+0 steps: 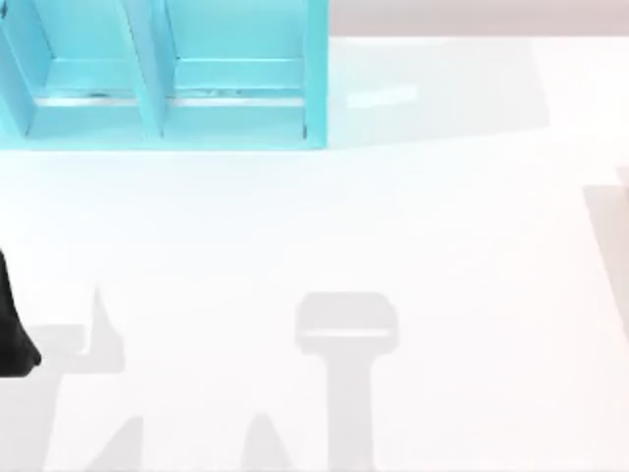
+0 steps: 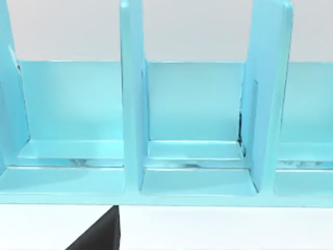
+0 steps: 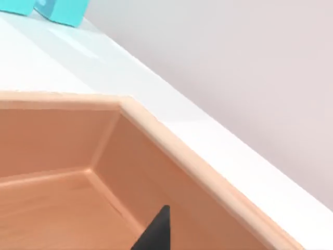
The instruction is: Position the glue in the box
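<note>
Across the white table [image 1: 413,226], counted from biggest down: one table, one cyan rack [image 1: 236,98] at its far left with two whole bays seen from above, one wooden box [image 3: 171,151], two arms. My left arm [image 1: 12,329] sits at the table's left edge, and my left gripper [image 2: 99,237] faces the rack's open bays from just in front of its base. My right gripper [image 3: 155,232] hangs over the box's inside, near a corner of its rim.

How far either gripper is open, and whether either holds anything, I cannot tell. Where the glue stands I cannot tell either.

I judge the step in hand to be finding and taking the bottle. To do it well I should locate it first, close on its body rather than its nozzle, keep it upright, and lower it inside the rim before letting go.
</note>
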